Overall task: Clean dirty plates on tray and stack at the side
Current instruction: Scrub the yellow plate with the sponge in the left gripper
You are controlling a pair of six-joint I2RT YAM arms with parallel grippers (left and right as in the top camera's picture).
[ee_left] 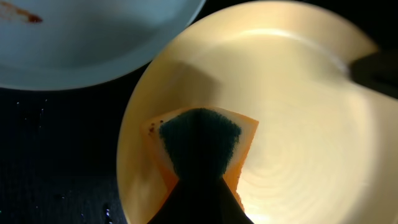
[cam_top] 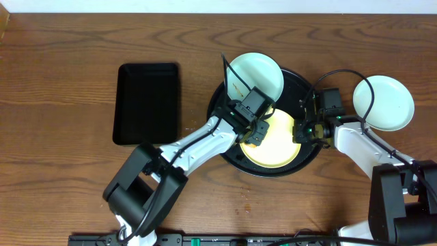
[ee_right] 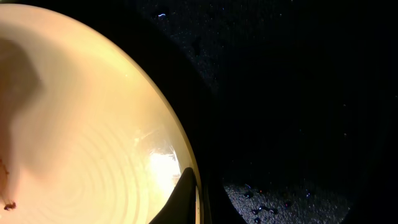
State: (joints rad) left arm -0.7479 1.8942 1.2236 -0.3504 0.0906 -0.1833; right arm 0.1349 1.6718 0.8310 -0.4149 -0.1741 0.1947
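Yellow plate (cam_top: 278, 149): lies flat in the round black tray (cam_top: 292, 85), toward its near side, with small brown specks on the sponge's corner.
Sponge (ee_left: 200, 138): orange with a dark green scouring face, set on the plate's left inner slope.
Left gripper (cam_top: 254, 131): jaws pressed together, pinching the sponge from above.
Right gripper (cam_top: 302, 131): closed at the plate's right rim, apparently nipping it to steady it.
Deciding relation: most of the plate's bowl lies rightward of the sponge, toward the right gripper. The plate is round, so no long axis governs the stroke. The left arm is nearer for wiping, by my judgement.
Mint plate on tray (cam_top: 263, 72): overlaps the tray's far-left rim, just beside the yellow plate, and carries a brown smear (ee_left: 26, 17).
Mint plate at side (cam_top: 384, 102): on the bare tabletop (cam_top: 68, 55), right of the tray and apart from it.
Rectangular tray (cam_top: 147, 102): well left.
Hard to make out: the right gripper's outer finger is lost against the black tray. The sponge's underside is unseen. Whether the two tray plates touch cannot be told.
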